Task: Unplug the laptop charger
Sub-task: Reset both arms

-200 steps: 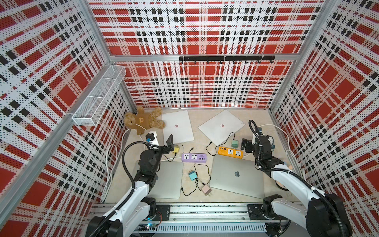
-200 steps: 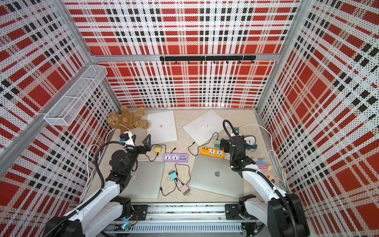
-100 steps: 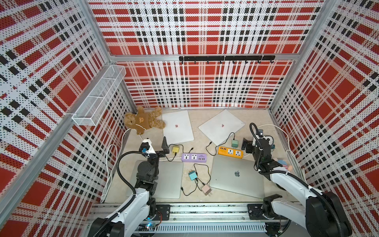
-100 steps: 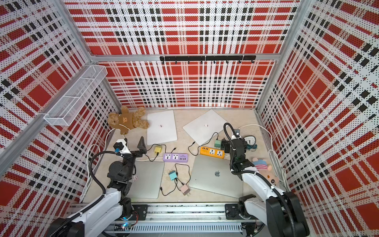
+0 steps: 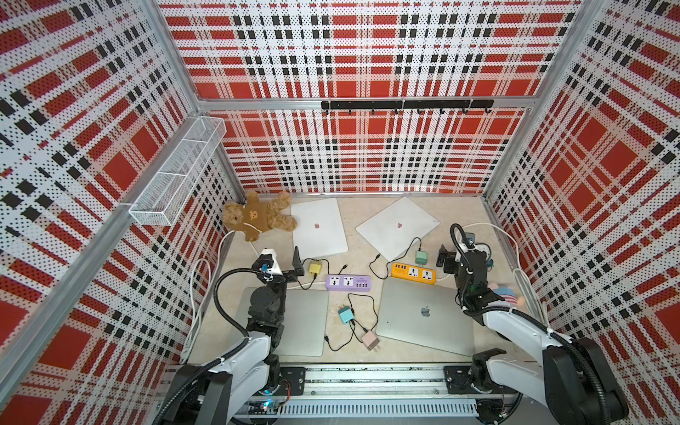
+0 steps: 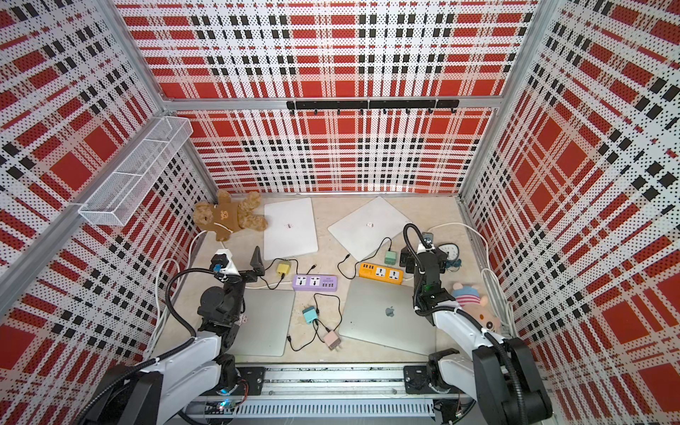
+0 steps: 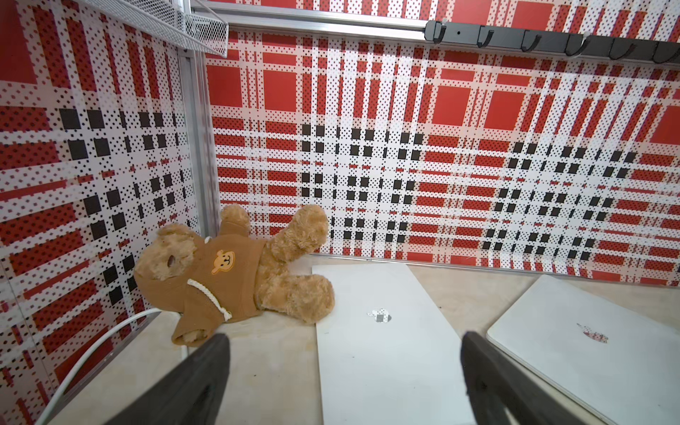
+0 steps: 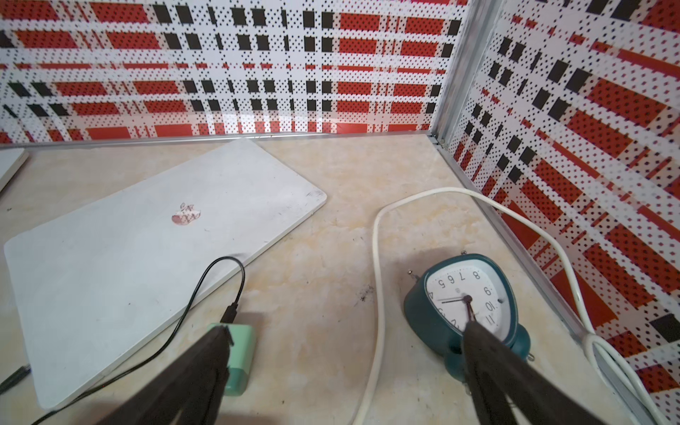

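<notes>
The laptop charger (image 8: 244,357) is a small mint-green cube with a black cable (image 8: 206,279) looping to the white laptop (image 8: 128,257). It sits right of centre, just beyond the orange power strip (image 5: 413,272). The right gripper (image 8: 346,329) is right by it, spread wide and empty. The left gripper (image 7: 344,336) is wide too, gripping nothing.

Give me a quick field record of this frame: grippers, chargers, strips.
left gripper: open, empty
right gripper: open, empty, between green charger and clock
green charger: black cable attached, behind orange strip; whether it is plugged in, cannot tell
purple strip: top sockets empty
yellow charger, teal charger, pink charger: lying off the strips
</notes>
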Tool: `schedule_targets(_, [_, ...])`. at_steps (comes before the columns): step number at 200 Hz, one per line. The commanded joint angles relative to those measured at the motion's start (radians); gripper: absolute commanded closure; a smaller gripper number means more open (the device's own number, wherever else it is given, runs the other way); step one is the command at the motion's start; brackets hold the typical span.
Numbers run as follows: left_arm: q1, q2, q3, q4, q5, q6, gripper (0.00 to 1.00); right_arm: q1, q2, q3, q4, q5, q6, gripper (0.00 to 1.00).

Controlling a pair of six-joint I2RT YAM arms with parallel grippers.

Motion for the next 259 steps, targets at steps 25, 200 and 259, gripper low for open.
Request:
schedule_targets(25, [0.016,0.069,-0.01,0.113,0.005,0.044,0.02,-0.055,0.033,-0.083,0.23,0.03,-0.011,0.0])
schedule_targets(200, [0.17,0.594,0.026,0.542,0.201,0.031,0.02,-0.154,0.385,-0.207,0.869,-0.088,-0.041,0.0])
schedule_targets(259, [0.188,0.57,0.129,0.311,0.072,-0.036,0.02,-0.16,0.425,-0.11,0.722,-0.106,-0.045,0.0])
